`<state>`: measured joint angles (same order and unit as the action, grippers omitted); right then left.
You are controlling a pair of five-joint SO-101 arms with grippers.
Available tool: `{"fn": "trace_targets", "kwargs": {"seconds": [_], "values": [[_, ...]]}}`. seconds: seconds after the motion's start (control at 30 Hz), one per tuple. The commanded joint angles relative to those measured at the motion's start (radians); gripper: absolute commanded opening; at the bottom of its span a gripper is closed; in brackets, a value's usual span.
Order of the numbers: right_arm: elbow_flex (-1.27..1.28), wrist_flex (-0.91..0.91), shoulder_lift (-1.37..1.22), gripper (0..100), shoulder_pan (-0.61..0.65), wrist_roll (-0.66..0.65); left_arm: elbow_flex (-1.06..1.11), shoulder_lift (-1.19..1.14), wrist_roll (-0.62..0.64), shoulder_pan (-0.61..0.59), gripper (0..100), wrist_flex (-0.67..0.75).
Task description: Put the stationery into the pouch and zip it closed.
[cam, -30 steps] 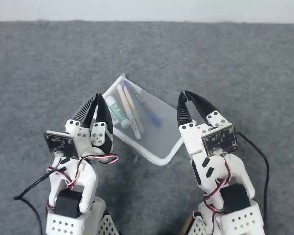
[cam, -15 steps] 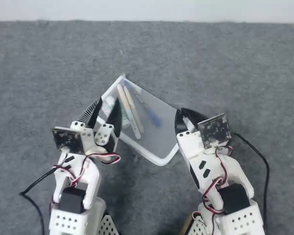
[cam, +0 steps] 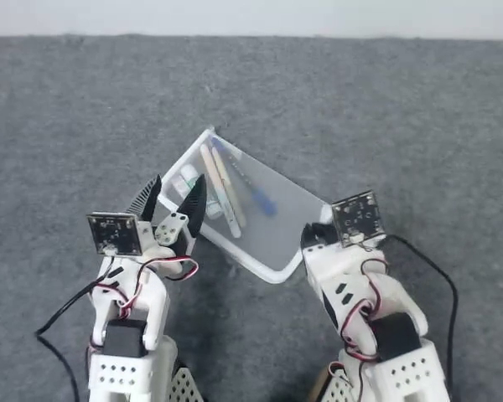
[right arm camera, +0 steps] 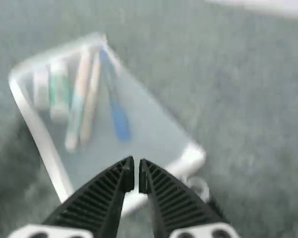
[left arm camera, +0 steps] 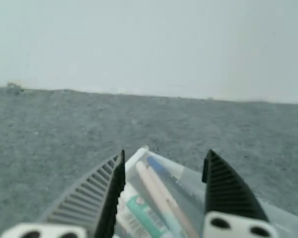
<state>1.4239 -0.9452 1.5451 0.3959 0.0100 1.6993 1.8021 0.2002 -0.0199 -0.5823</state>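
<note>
Pouch (cam: 278,233): translucent, flat on grey mat (cam: 402,109) between both arms, stationery (cam: 226,194) inside. Left gripper (left arm camera: 166,153): jaws wide apart, empty, over the pouch's end. Right gripper (right arm camera: 136,160): jaws almost together, empty, above the pouch's opposite edge

Pouch (left arm camera: 187,181) partly behind left tool (left arm camera: 166,153)
</note>
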Motion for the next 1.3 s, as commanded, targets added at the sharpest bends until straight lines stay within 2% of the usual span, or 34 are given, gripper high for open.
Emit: {"fn": "trace_targets", "kwargs": {"seconds": [0.0, 0.2, 0.3, 0.57, 0.67, 0.87, 1.03, 1.27], "values": [[0.068, 0.033, 0.019, 0.7, -0.004, 0.009, -0.015, 0.021, -0.012, -0.008, 24, -0.086], [0.203, 0.125, 0.019, 0.7, -0.004, 0.011, -0.015, 0.021, -0.012, -0.008, 24, -0.281], [0.267, 0.162, 0.019, 0.7, -0.004, 0.011, -0.015, 0.021, -0.012, -0.008, 24, -0.315], [0.267, 0.054, 0.018, 0.7, -0.004, 0.012, -0.015, 0.021, -0.012, -0.008, 24, -0.502], [0.267, 0.005, 0.018, 0.7, -0.004, 0.008, -0.015, 0.021, -0.014, -0.008, 21, -0.537], [0.267, 0.005, 0.018, 0.7, -0.004, 0.006, -0.015, 0.021, -0.014, -0.008, 1, -0.572], [0.267, 0.005, 0.018, 0.7, -0.004, 0.006, -0.015, 0.021, -0.014, -0.008, 1, -0.664], [0.267, 0.007, 0.018, 0.7, -0.002, 0.006, -0.015, 0.021, -0.006, -0.002, 1, -0.674]]}}
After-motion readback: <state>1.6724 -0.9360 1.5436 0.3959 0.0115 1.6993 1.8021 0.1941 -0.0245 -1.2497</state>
